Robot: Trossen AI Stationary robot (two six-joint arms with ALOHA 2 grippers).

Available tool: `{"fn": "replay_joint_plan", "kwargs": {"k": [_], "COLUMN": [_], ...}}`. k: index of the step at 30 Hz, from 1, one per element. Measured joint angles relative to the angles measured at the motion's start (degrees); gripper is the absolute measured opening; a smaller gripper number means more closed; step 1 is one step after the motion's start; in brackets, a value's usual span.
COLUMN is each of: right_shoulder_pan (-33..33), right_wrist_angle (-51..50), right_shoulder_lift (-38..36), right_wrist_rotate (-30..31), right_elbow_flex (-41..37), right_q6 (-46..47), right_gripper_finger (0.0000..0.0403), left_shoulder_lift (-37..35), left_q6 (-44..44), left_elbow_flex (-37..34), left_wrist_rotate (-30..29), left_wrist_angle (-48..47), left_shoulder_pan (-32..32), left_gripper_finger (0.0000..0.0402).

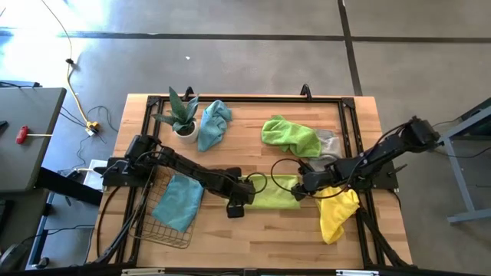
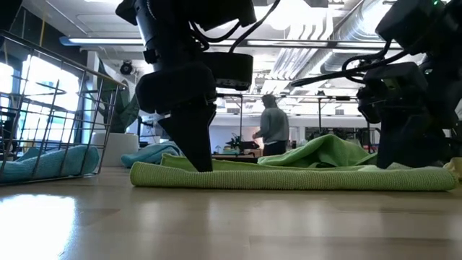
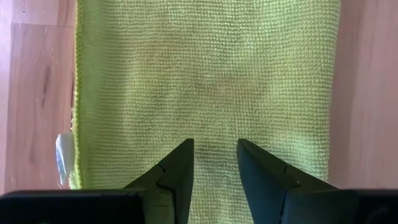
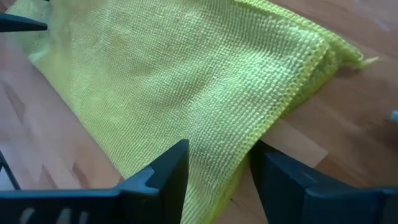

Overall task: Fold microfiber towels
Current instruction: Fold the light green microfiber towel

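A lime green towel (image 1: 273, 193) lies folded into a flat strip at the table's middle. My left gripper (image 1: 247, 193) points steeply down at its left end, open by a narrow gap (image 3: 214, 146). My right gripper (image 1: 301, 188) slants down at its right end, open, its fingers (image 4: 221, 165) on either side of the strip's short edge. A yellow towel (image 1: 337, 213) lies crumpled to the right of it. A second lime green towel (image 1: 290, 135) and a pale grey one (image 1: 328, 142) lie farther back. A crumpled teal towel (image 1: 213, 123) lies beside the plant. My left gripper sets its two parted fingertips (image 2: 202, 165) on the top face of the green towel near its left end (image 3: 214, 124), coming from above. No cloth is between them. The towel lies flat on the table. My right gripper straddles the towel's short edge (image 4: 242, 163); whether it touches the cloth I cannot tell.
A wire basket (image 1: 165, 222) with a teal towel (image 1: 181, 201) in it stands at the near left. A small potted plant (image 1: 182, 116) stands at the far left. Bare wood lies along the near edge. A person (image 2: 273, 128) stands far off in the room.
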Motion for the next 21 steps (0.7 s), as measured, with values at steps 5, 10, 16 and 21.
{"fn": "replay_joint_plan", "kwargs": {"k": [5,10,16,21], "right_shoulder_pan": [-0.04,-0.31,-0.8,-2.22], "right_wrist_angle": [-0.03,-0.2,-5.38,-24.22], "right_shoulder_lift": [0.08,0.18,-0.08,-0.09], "right_wrist_rotate": [1.33,1.87,-1.52,-2.9], "right_elbow_flex": [0.0,0.0,1.56,8.78], "right_q6": [-0.65,-3.78,-5.18,-11.34], "right_gripper_finger": [0.009,0.0011,0.0006,0.0003], "left_shoulder_lift": [0.0,0.0,0.0,-0.2], "left_q6": [0.47,1.98,1.93,-0.02], "left_elbow_flex": [0.0,0.0,0.0,0.0], "left_wrist_rotate": [-0.09,-0.17,-0.2,-0.33], "left_wrist_angle": [0.0,-0.08,-2.13,-4.44], "left_shoulder_pan": [0.0,0.0,0.0,-0.28], "left_gripper_finger": [0.0113,0.0113,0.0113,0.0113]}}
